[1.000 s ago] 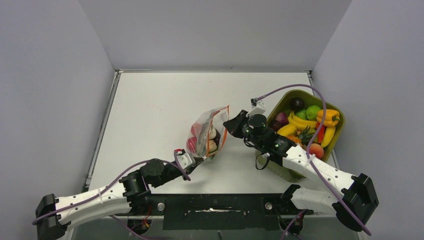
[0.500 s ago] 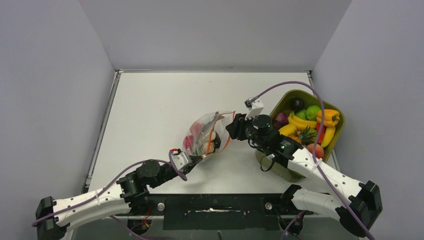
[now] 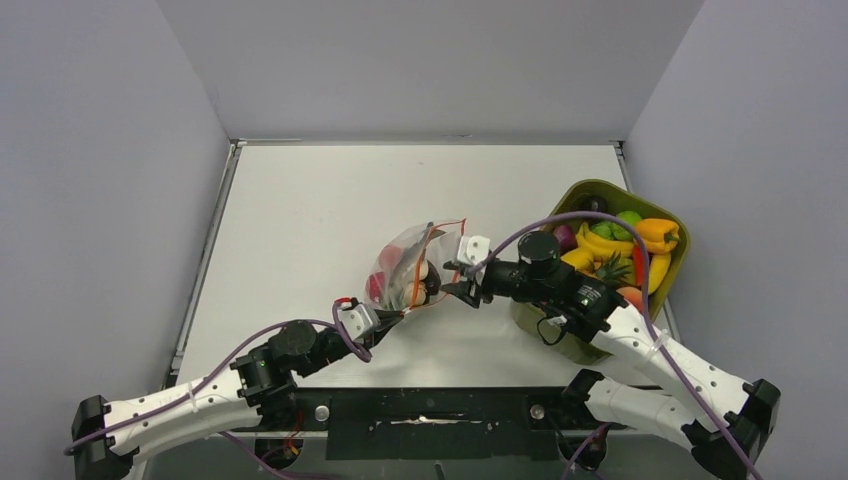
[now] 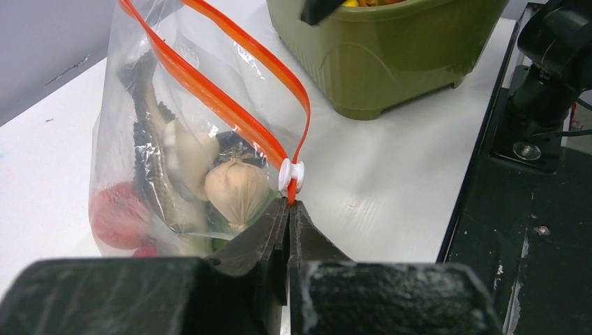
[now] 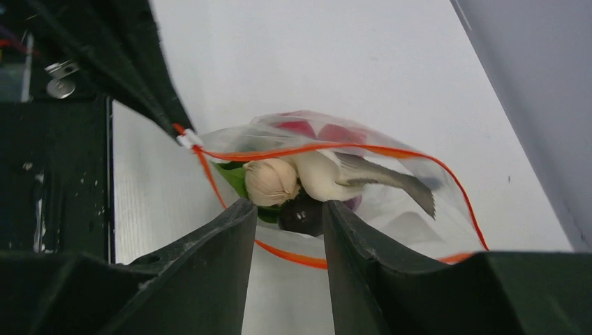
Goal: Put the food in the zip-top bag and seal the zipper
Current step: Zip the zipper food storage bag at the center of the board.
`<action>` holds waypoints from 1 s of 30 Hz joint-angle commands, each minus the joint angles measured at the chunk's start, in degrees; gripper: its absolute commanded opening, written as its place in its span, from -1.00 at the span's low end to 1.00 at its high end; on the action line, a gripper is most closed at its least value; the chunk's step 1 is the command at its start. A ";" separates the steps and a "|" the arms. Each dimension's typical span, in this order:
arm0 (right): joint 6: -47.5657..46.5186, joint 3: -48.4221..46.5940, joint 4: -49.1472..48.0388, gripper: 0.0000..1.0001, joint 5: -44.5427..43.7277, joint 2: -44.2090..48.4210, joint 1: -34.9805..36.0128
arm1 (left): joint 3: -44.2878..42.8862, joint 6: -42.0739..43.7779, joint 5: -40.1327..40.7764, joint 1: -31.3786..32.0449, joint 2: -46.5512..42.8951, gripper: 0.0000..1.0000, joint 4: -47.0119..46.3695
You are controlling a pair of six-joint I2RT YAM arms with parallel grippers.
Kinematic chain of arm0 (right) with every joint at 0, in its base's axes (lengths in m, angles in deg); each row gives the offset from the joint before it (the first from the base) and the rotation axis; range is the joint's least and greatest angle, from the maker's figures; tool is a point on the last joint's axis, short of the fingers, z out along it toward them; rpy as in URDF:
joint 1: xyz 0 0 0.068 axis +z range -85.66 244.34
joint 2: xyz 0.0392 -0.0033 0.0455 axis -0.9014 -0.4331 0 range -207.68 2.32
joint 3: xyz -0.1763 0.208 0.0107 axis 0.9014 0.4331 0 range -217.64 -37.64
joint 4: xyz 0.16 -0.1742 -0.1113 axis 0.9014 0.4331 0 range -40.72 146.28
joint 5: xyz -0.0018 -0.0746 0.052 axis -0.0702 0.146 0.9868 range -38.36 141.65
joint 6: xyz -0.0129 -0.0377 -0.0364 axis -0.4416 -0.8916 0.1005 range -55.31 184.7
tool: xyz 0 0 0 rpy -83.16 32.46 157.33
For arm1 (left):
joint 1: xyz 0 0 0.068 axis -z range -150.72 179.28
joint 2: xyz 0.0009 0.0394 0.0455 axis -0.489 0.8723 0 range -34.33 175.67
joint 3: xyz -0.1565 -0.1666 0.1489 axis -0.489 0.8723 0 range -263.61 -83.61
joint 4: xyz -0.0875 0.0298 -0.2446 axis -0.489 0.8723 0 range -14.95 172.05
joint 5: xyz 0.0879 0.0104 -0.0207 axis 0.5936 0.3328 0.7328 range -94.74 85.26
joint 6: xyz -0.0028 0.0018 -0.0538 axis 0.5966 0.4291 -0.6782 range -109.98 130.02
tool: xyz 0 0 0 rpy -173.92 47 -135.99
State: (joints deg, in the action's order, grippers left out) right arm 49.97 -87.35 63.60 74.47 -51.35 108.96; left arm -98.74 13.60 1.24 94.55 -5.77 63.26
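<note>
Left wrist view puts the zip-top bag (image 4: 174, 105) nearest. It is clear and stands up off the table (image 4: 391, 202), with its mouth gaping. The orange-red zipper (image 4: 230, 112) runs as two separated strips that meet at a white slider (image 4: 291, 176) at the bag's near corner. Low in the bag lies the food. A beige garlic bulb (image 4: 236, 190) sits closest to the slider, and a pale piece with a grey-brown ridged end leans up behind it. A red piece (image 4: 117, 215) is at the bottom on the side away from the slider. A bit of green and something dark show between them.

Beyond the bag stands an olive-green tub (image 4: 391, 63). From the top external view the tub (image 3: 600, 186) is to the right of the bag (image 3: 410, 268), well filled. It holds yellow bananas (image 3: 600, 245), a yellow-orange pepper (image 3: 655, 233), a green round piece (image 3: 627, 218) and a dark purple one (image 3: 592, 205).

The left gripper (image 4: 289, 206) is pressed fully together on the bag's near corner, directly under the slider. The right gripper (image 5: 287, 204) is at the bag's right side, at the open mouth, with its fingers (image 5: 209, 258) moderately apart. The bag's near lip crosses the gap between them, and the dark piece shows beyond. Nothing is clamped between those fingers.
</note>
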 commanded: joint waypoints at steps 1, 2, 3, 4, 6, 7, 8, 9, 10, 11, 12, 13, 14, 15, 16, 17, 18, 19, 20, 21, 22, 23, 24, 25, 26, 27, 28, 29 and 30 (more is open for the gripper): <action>-23.19 -0.38 2.24 -0.19 13.16 1.05 4.43 | -0.69 -0.57 -0.35 0.23 -1.40 -1.00 -4.18; -26.69 0.06 2.36 -0.19 14.38 1.18 5.35 | -0.62 -0.58 -0.18 0.25 -1.60 -1.00 -4.12; -28.26 0.47 1.72 -0.19 15.11 1.20 6.01 | -0.53 -0.63 0.01 0.29 -1.87 -1.00 -4.19; -28.94 0.67 1.05 -0.19 15.68 0.89 6.45 | -0.45 -0.59 0.19 0.20 -2.07 -1.00 -4.39; -30.88 0.03 1.10 -0.20 17.52 -0.37 6.55 | -0.49 -0.52 0.34 0.18 -2.22 -1.00 -4.63; -31.90 -0.41 1.43 -0.21 18.35 -1.04 6.57 | -0.51 -0.50 0.35 0.20 -2.20 -1.00 -4.64; -32.44 -0.79 1.56 -0.22 18.63 -1.77 6.73 | -0.51 -0.50 0.21 0.26 -2.19 -1.00 -4.76; -32.78 -1.35 1.74 -0.25 18.55 -2.51 6.91 | -0.43 -0.50 -0.01 0.23 -2.19 -1.00 -4.93; -33.73 -2.14 2.15 -0.29 18.69 -3.59 7.11 | -0.35 -0.54 -0.27 0.24 -2.11 -1.00 -4.99; -34.32 -2.75 2.70 -0.30 18.81 -4.35 7.34 | -0.33 -0.58 -0.45 0.23 -2.05 -1.00 -4.99; -34.81 -3.24 2.80 -0.31 19.11 -5.10 7.61 | -0.29 -0.71 -0.66 0.27 -1.94 -1.00 -4.93; -35.11 -3.54 2.56 -0.31 19.43 -5.65 8.03 | -0.33 -0.82 -0.84 0.28 -1.93 -1.00 -4.91; -35.15 -3.62 2.16 -0.31 19.45 -6.24 8.42 | -0.33 -0.97 -0.92 0.25 -1.93 -1.00 -4.98; -34.90 -3.82 1.63 -0.31 19.03 -6.87 8.95 | -0.33 -1.06 -0.98 0.27 -1.94 -1.00 -5.02; -34.86 -4.14 1.43 -0.30 18.33 -7.47 9.60 | -0.29 -1.11 -1.21 0.26 -1.97 -1.00 -5.11; -35.15 -4.42 1.53 -0.29 17.66 -8.08 10.42 | -0.33 -1.13 -1.26 0.29 -1.93 -1.00 -5.21; -35.41 -4.70 1.57 -0.27 17.10 -8.73 10.99 | -0.33 -1.12 -1.31 0.25 -1.86 -1.00 -5.25; -35.65 -4.89 1.54 -0.25 16.57 -9.22 11.43 | -0.35 -1.11 -1.38 0.24 -1.84 -1.00 -5.34; -35.83 -5.13 1.65 -0.25 16.02 -9.77 11.77 | -0.40 -1.11 -1.47 0.27 -1.76 -1.00 -5.40; -35.95 -5.39 1.73 -0.24 15.63 -10.19 12.19 | -0.48 -1.11 -1.42 0.24 -1.63 -1.00 -5.36; -36.18 -5.65 1.83 -0.24 15.39 -10.68 12.38 | -0.62 -1.11 -1.51 0.28 -1.54 -1.00 -5.36; -36.29 -5.88 1.84 -0.24 15.26 -11.11 12.53 | -0.74 -1.05 -1.64 0.29 -1.50 -1.00 -5.21; -36.38 -6.06 1.68 -0.24 15.23 -11.38 12.61 | -0.77 -1.03 -1.62 0.29 -1.50 -1.00 -5.22; -36.35 -6.14 1.45 -0.24 15.14 -11.68 12.72 | -0.73 -1.05 -1.62 0.29 -1.55 -1.00 -5.36; -36.27 -6.22 1.27 -0.24 14.99 -12.05 12.76 | -0.65 -1.06 -1.62 0.29 -1.49 -1.00 -5.55; -36.30 -6.45 1.23 -0.24 14.66 -12.49 12.91 | -0.54 -1.07 -1.65 0.29 -1.51 -1.00 -5.71; -36.34 -6.71 1.39 -0.24 14.29 -12.93 13.08 | -0.46 -1.18 -1.66 0.27 -1.41 -1.00 -5.96; -36.34 -7.14 1.62 -0.24 13.98 -13.32 13.24 | -0.43 -1.24 -1.75 0.29 -1.28 -1.00 -6.08; -36.41 -7.29 1.93 -0.24 13.83 -13.57 13.37 | -0.42 -1.28 -1.89 0.29 -1.19 -1.00 -6.13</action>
State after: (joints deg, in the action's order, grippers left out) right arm 14.83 -91.13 67.36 89.42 -63.99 121.50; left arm -98.63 13.14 0.54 94.55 -6.87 63.13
